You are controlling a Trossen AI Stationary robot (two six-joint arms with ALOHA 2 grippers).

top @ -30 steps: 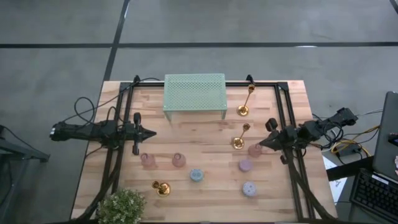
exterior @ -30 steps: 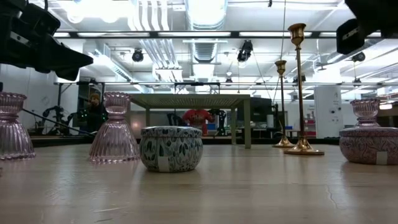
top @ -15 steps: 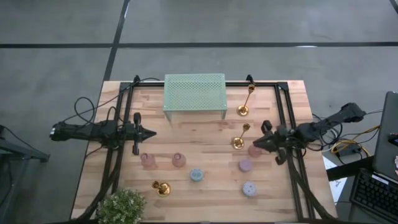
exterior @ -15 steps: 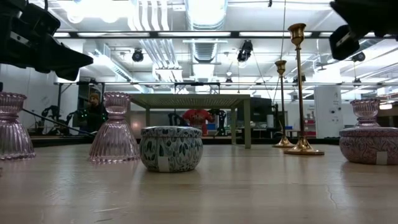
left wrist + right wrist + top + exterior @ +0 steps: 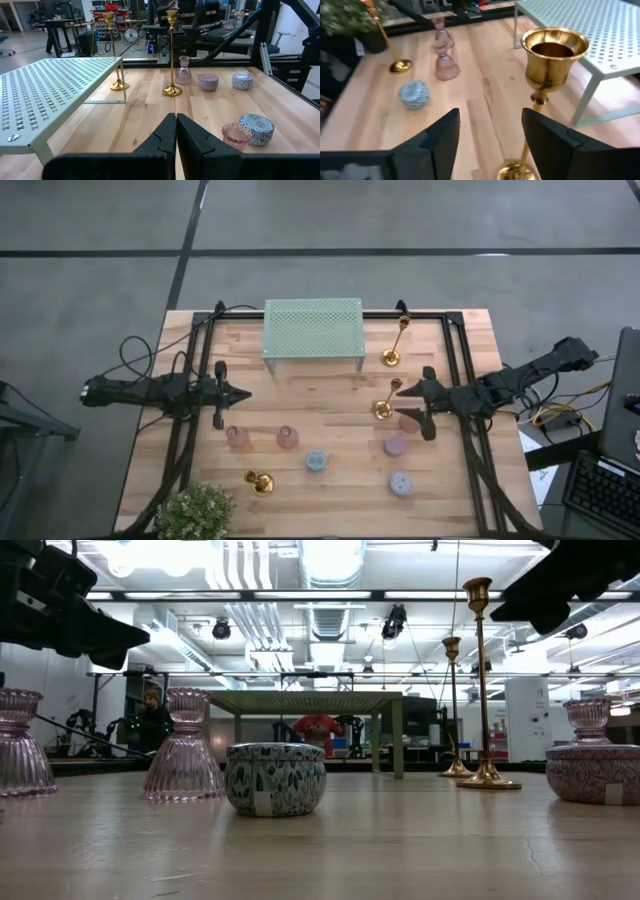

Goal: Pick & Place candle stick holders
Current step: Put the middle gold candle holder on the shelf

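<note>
A: What has changed on the right side?

B: The right gripper [image 5: 408, 406] has reached inward from the desk's right edge. A second ago it hung back by the right rail with its jaws pressed together; now they stand apart, and the middle candle stick holder [image 5: 386, 400] is just in front of them. In the right wrist view its gold cup [image 5: 554, 50] stands upright beyond the right-hand dark finger, not touched.

A: And the holder itself, has it shifted?

B: No. It stands where it stood, right of the desk's [image 5: 330, 395] centre, its base touching the wood. The second candle stick holder [image 5: 395, 340] is also unmoved, upright near the far right corner, beside the green perforated shelf [image 5: 312, 330]. The third candle stick holder [image 5: 259, 482] is as before near the front left corner, close to the potted plant [image 5: 195, 510].

A: The left arm?

B: The left gripper [image 5: 240, 394] hangs at the same spot over the left side of the desk, jaws closed on nothing; the left wrist view shows its fingers [image 5: 165, 137] meeting edge to edge.

A: Anything else moved?

B: Nothing. The pink glass holders [image 5: 238, 437] and the round tins [image 5: 315, 462] keep their places along the front half. In the low view the right arm's dark bulk now sits nearer the tall holder's [image 5: 479, 680] cup than before.
</note>
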